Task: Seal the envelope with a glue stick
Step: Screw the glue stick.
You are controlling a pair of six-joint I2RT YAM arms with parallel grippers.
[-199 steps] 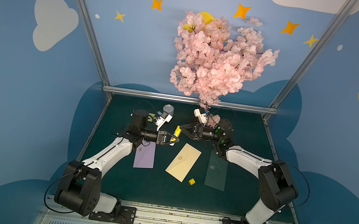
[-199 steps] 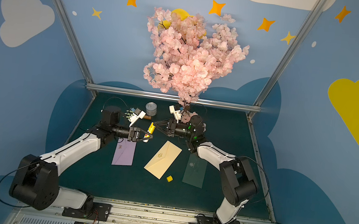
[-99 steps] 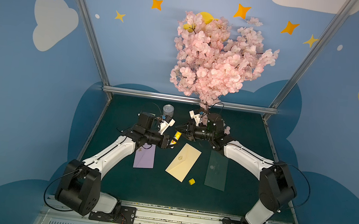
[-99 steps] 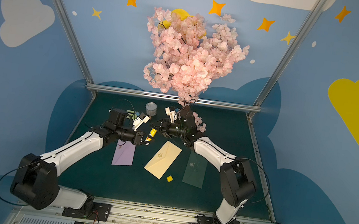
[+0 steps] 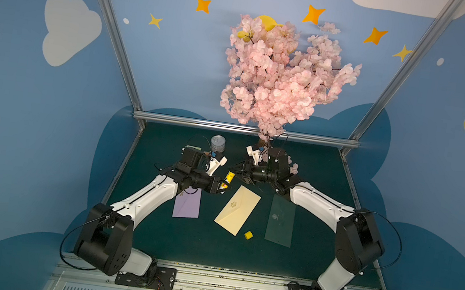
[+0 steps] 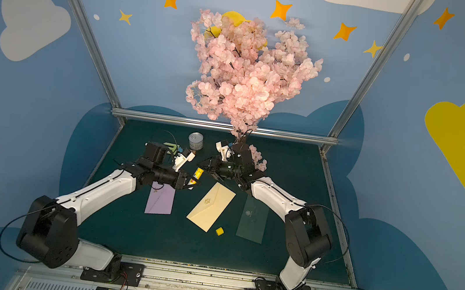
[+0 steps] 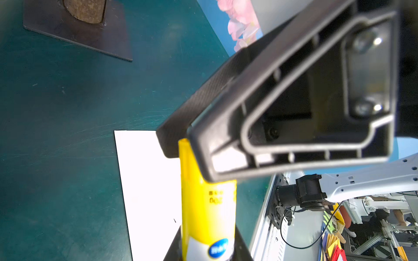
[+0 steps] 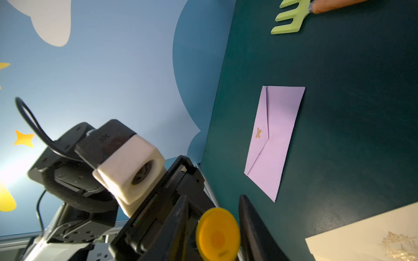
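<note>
Item: glue stick, mid-frame, raised just above-left of the envelope (flat on the counter). Left claw clenched on its lower end, probably presenting the free end to the other arm. Right claw brackets that end; whether it grips, cannot tell.

Green table, lilac envelope, cream envelope, dark envelope, yellow cap, grey tin

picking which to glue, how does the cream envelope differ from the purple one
The cream envelope is pale yellow, the purple envelope lilac. The cream envelope lies skewed, the purple envelope nearly square to the table's front edge. The left arm overhangs the purple envelope, not the cream envelope. Both lie flat, flap side up, gold emblems.
</note>
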